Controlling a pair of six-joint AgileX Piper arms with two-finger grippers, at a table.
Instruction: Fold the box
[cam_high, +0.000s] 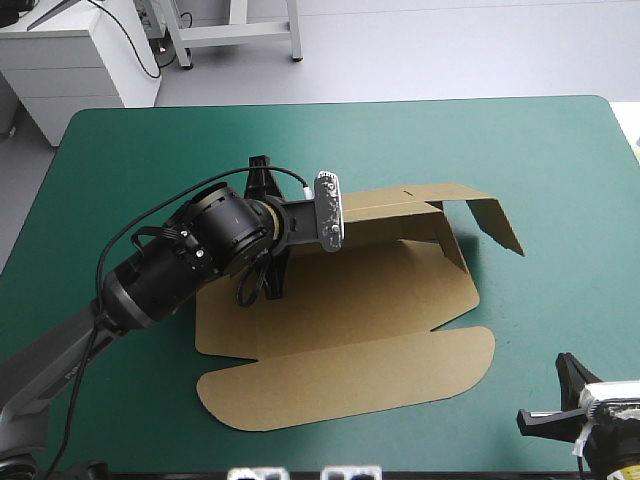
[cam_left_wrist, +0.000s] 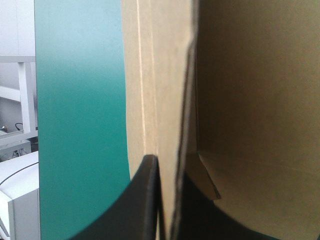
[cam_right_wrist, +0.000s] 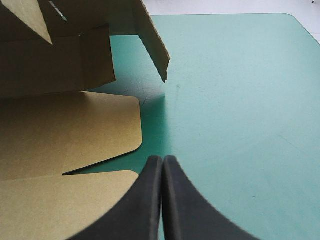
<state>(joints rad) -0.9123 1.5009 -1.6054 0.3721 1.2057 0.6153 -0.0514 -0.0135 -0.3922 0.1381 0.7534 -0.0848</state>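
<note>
The brown box (cam_high: 350, 310) lies mid-table with its base flat. Its rounded lid (cam_high: 350, 375) is spread toward the front edge, and its far wall stands raised. A side flap (cam_high: 497, 225) juts out at the right end of that wall. My left gripper (cam_high: 310, 225) reaches over the box's left part. In the left wrist view the gripper (cam_left_wrist: 169, 167) is shut on an upright panel of the box (cam_left_wrist: 250, 90). My right gripper (cam_high: 560, 395) sits near the front right corner. It is shut (cam_right_wrist: 162, 161) on nothing, beside the lid (cam_right_wrist: 65, 200), with the flap (cam_right_wrist: 152, 40) ahead.
Bare teal-green cover (cam_high: 560, 170) runs from the box to the table's right and far edges. The left arm's body lies across the front left of the table.
</note>
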